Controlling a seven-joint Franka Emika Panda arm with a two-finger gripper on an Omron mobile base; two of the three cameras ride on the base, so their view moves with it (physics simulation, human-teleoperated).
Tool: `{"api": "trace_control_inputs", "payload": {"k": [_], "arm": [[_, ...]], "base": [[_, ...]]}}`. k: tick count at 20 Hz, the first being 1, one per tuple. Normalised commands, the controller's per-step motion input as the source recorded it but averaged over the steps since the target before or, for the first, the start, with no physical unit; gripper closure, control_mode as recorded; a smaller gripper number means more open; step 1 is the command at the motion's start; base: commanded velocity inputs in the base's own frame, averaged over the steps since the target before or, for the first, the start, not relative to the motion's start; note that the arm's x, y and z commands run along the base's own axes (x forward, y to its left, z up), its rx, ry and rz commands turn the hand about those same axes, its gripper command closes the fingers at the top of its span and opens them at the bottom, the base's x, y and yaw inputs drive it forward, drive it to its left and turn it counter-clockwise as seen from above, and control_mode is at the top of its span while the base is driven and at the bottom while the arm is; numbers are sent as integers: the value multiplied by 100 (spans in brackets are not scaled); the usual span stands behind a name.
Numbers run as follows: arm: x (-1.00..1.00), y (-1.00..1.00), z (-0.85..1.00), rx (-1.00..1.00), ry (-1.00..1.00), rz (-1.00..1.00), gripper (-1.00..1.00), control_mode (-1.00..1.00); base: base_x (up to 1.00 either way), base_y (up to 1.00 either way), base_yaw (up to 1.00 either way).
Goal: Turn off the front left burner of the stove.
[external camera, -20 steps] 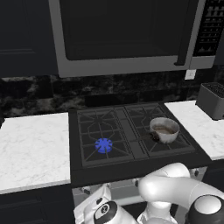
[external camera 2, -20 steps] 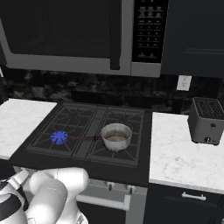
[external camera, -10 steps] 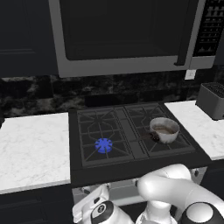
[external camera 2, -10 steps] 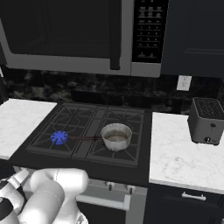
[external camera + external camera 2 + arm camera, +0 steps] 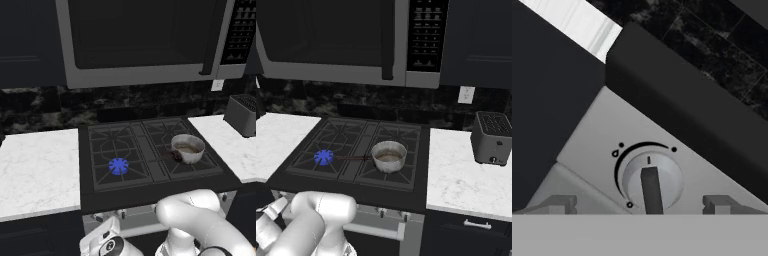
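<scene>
Front left burner point(image 5: 118, 166) still lit, blue flame showing on the stove point(image 5: 150, 192), near corner on the left side. Same blue dot in the right base view too, with a small pot point(image 5: 389, 156) sitting on the burner next to it, handle pointing toward the flame.

Down at the front panel, gripper point(image 5: 639, 204) lined up dead on a knob point(image 5: 651, 182), fingers spread wide apart with one tip either side and nothing pinched yet. Grip bar of the knob standing between the two tips.

Stuff that could go sideways from here, just guessing:
- Closing off-centre, so one finger catches the round rim and slips instead of clamping the bar.
- Twisting the wrong way along that dial arc, cranking the flame up rather than off.
- Not pressed in far enough, so the tips skate off mid-turn.
- Can't confirm from the close-up alone that this knob belongs to the lit burner; wrong knob means flame stays on.
</scene>
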Motion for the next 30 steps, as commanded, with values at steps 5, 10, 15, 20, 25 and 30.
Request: {"api": "trace_control_inputs", "payload": {"k": [5,10,15,20,25,30], "arm": [[33,0,0,0,0,0,-100,-100],[10,0,7,0,0,0,-100,-100],[3,0,0,0,0,0,-100,-100],[0,0,0,0,1,0,100,-100],[0,0,1,7,0,0,100,-100],[0,-4,9,28,0,-3,100,-100]], "base": [[0,0,0],[0,0,0],[0,0,0],[0,0,0],[0,0,0],[0,0,0]]}}
